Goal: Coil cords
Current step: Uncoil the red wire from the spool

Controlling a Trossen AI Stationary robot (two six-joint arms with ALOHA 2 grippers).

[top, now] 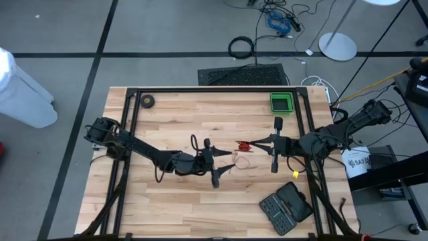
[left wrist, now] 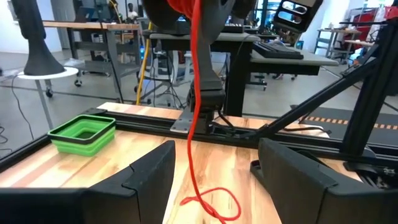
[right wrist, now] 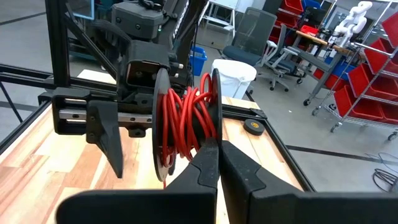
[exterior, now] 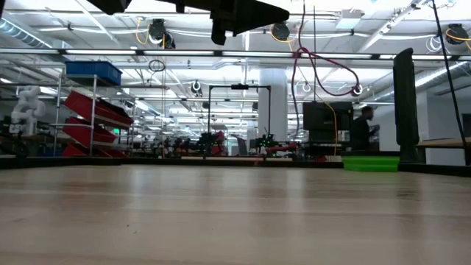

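Wooden table (top: 167, 201), mid-table action: right gripper (right wrist: 217, 155) is clamped on the black reel (right wrist: 186, 118) wound with red cord (right wrist: 183, 121). Left gripper (left wrist: 214, 171), fingers spread apart, sits at the reel's 9 o'clock, loose cord hanging between.

The cord (right wrist: 185, 121) is a thin, bright red wire, far thinner than the dark fingers near it. Most of it is wound in loose, uneven turns around the hub of a small black reel (right wrist: 163, 118), whose two flat round flanges are seen edge-on, standing upright. In the high view the reel (top: 245, 144) is placed above the middle of the wooden table (top: 167, 214), well apart from the green tray at the far edge. From the reel a free length of cord (left wrist: 194, 124) hangs down in the air, where its end curls in a small loose loop (left wrist: 214, 202) well above the boards.
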